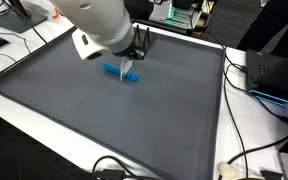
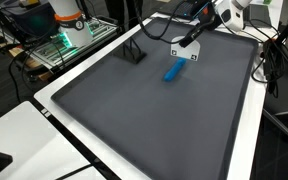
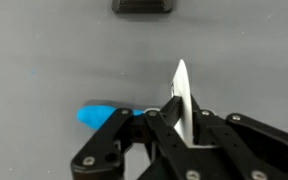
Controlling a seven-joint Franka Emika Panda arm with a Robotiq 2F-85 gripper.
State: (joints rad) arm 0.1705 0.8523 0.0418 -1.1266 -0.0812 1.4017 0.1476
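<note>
The black jointed-metal gripper (image 3: 172,118) is closed narrow on a thin white flat sheet (image 3: 181,90). The sheet stands on edge between the fingers and looks pointed in the wrist view. Just beside the fingers, a smooth bright blue rounded plastic piece (image 3: 97,115) lies on the matte dark grey mat (image 3: 44,50) that covers the white table (image 1: 34,125). The wrist view shows the sheet's thin edge. An exterior view shows the blue piece as a long bar (image 2: 172,70), with a black angular stand (image 2: 134,53) well apart from it.
</note>
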